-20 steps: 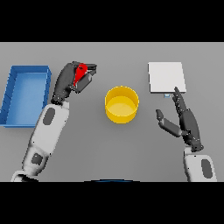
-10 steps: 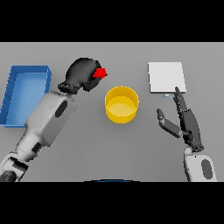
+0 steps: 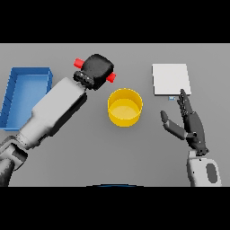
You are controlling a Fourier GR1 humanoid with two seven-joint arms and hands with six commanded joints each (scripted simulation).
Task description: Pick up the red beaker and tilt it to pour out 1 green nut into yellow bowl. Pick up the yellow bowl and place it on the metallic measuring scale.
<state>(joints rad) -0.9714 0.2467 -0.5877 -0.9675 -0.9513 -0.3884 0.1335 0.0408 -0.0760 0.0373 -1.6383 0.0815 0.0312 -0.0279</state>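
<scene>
1. The left robot hand is clamped on the red beaker, which lies nearly on its side in the grip; red shows at both ends of the dark fist, one end aimed toward the yellow bowl just below and to the right of the hand.
2. The right robot hand waits on the far side of the bowl with its fingers straight and apart, holding nothing, just below the metallic measuring scale.
3. No green nut can be made out, in the beaker or in the bowl.
4. Judged from this pose, the pour is under way, and doing it well likely means bringing the beaker's mouth squarely over the bowl's opening and tipping by small degrees so that only one nut drops.
5. A tilt too quick could spill extra nuts or send one past the rim.
6. The grey counter is flat and plain; a blue bin lies well to the left of the left robot hand.
7. Nothing beyond the counter is shown.
</scene>
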